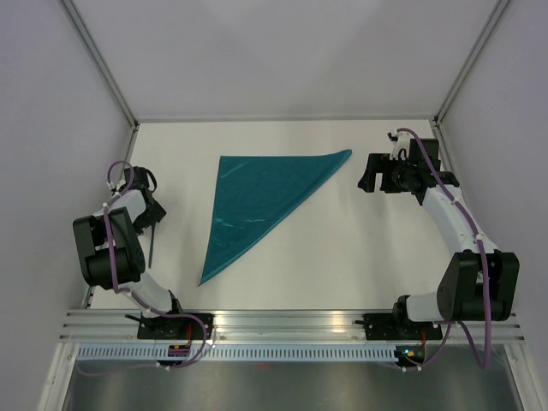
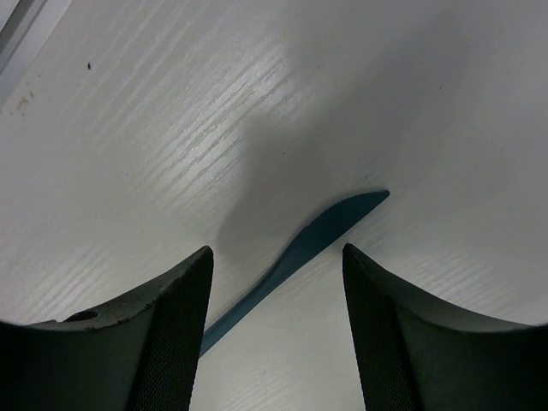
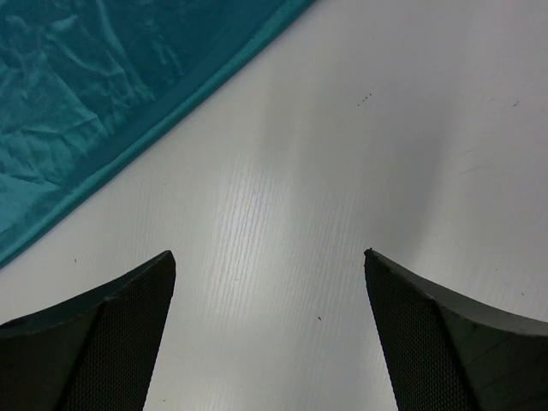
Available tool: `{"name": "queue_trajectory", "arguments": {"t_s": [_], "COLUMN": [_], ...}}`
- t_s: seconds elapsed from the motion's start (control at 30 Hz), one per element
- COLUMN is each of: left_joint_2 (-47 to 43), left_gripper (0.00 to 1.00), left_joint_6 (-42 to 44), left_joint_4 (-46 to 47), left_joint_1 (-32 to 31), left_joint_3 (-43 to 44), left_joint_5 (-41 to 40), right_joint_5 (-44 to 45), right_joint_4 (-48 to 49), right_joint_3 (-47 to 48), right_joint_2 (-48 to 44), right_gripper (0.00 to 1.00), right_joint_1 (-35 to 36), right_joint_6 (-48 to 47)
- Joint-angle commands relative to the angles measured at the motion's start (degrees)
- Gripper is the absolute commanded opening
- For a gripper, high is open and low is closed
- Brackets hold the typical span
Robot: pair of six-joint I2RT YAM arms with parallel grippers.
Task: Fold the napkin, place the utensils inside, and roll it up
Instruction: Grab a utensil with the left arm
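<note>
Knife (image 2: 318, 235) lies below left fingers (image 2: 167, 334), apart, empty; right fingers (image 3: 98, 342) wide apart, empty, beside napkin (image 3: 77, 94).

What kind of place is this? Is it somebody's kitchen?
Probably not a kitchen: it looks like a robot test booth. Two black-and-white robot arms, left and right, are bolted to a silver metal rail, and plain grey walls box in a white table.
</note>
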Motion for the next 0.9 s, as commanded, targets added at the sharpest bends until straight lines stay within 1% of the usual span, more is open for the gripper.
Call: {"name": "queue_trajectory", "arguments": {"t_s": [0.0, 0.13, 0.23, 0.27, 0.33, 0.37, 0.53, 0.87], "left_joint_2": [2.3, 3.8, 4.3, 4.5, 4.8, 5.0, 6.0, 7.8], "left_gripper": [0.66, 0.64, 0.58, 0.53, 0.49, 0.46, 0.35, 0.25], "left_joint_6": [5.7, 6.6, 7.1, 7.7, 8.2, 8.3, 7.8, 7.0], "left_joint_4": [1.4, 1.6, 1.7, 1.7, 1.7, 1.7, 1.8, 1.7], "left_joint_1": [0.3, 0.2, 0.1, 0.2, 0.2, 0.2, 0.3, 0.2], "left_joint_3": [0.7, 0.3, 0.2, 0.2, 0.3, 0.3, 1.0, 3.4], "left_joint_5": [2.6, 3.0, 3.7, 4.0, 4.2, 4.1, 6.0, 9.1], "right_joint_5": [-0.5, -0.4, -0.3, -0.3, -0.1, -0.1, 0.3, 0.6], "right_joint_4": [-0.6, -0.6, -0.6, -0.5, -0.5, -0.5, -0.4, -0.3], "right_joint_3": [2.6, 2.5, 2.5, 2.4, 2.5, 2.5, 2.4, 2.3], "right_joint_2": [-1.3, -1.3, -1.3, -1.2, -1.2, -1.2, -1.3, -1.3], "right_gripper": [0.95, 0.96, 0.95, 0.95, 0.95, 0.96, 0.95, 0.95], "right_joint_1": [0.0, -0.1, -0.1, 0.0, -0.1, -0.1, 0.0, -0.1], "right_joint_6": [0.6, 0.5, 0.5, 0.5, 0.4, 0.5, 0.5, 0.5]}}
